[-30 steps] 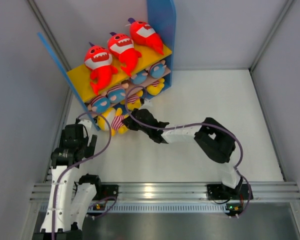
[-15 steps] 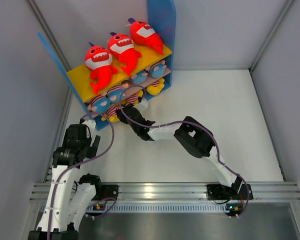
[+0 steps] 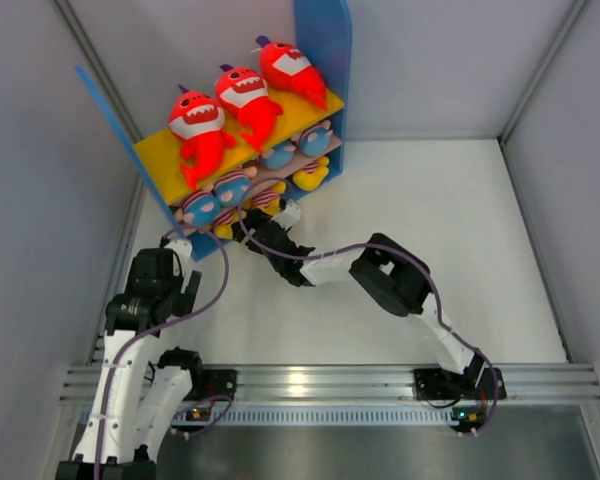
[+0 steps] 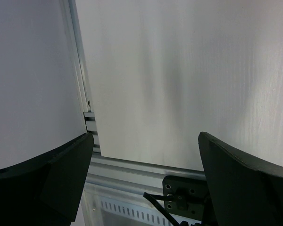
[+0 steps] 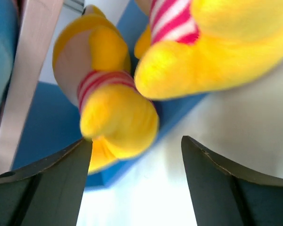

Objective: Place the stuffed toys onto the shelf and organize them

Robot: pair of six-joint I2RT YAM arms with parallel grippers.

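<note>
The right end effector (image 5: 137, 141) reaches to the near-left end of the shelf (image 3: 325, 40), low down at its blue base (image 5: 42, 117). Its fingers are spread, with a yellow doll (image 5: 118, 117) in a striped shirt lying just past the tips, on the base under the lower board (image 5: 30, 56). A second yellow doll (image 5: 217, 52) lies beside it on the right. We cannot tell whether the left fingertip brushes the first doll's foot, but nothing is pinched.

The left end effector (image 4: 146, 136) hangs wide apart and empty over the near-left of the bench (image 3: 400, 200), close to the shelf.

Three sharks (image 3: 242, 95) lie in a row on the yellow top board, and pink-faced dolls (image 3: 235, 185) line the tier below them. Every toy we can see sits on the shelf.

We judge this to be the release of one of the last toys, perhaps the last. The next move calls for a straight pull back toward the near right, fingers kept apart, so that the plush does not snag and get dragged off the base. A nudge to square the two yellow dolls may follow.
</note>
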